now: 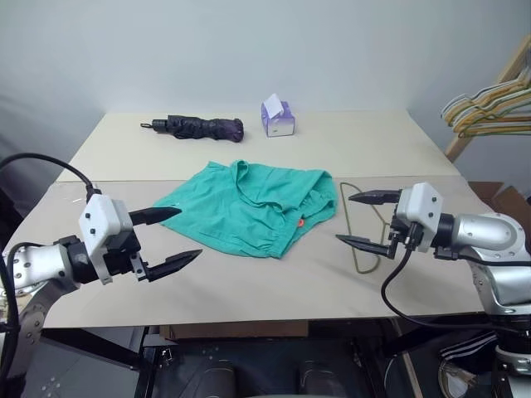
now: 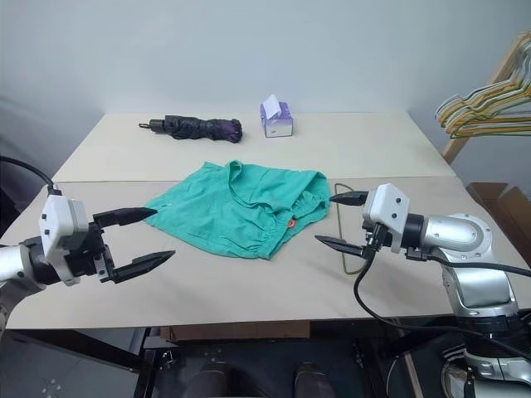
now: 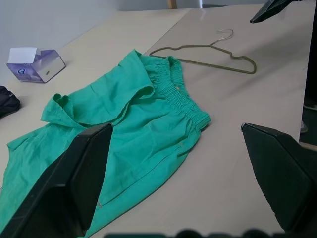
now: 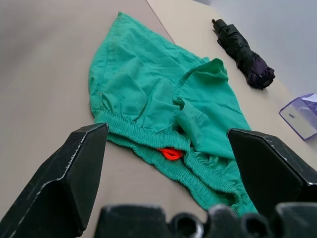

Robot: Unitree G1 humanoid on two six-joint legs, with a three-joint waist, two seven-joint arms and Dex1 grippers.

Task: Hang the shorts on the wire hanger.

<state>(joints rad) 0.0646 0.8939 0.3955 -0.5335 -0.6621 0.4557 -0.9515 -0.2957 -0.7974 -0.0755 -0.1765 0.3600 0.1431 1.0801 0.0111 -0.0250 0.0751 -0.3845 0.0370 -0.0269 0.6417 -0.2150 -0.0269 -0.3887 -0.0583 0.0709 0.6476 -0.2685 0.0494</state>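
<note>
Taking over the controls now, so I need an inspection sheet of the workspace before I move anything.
Surface: beige table, two tops joined by a seam.
Job's things: shorts lie rumpled at the centre; wire hanger lies flat beside the waistband, not threaded.
Clutter: folded umbrella and tissue box at the far side.
Hands: left hand and right hand both open, empty, flanking the shorts above the table.
Cables: black cable hangs from the right wrist.
Surroundings: hanger bunch on a wooden rack at right; plain wall.
</note>
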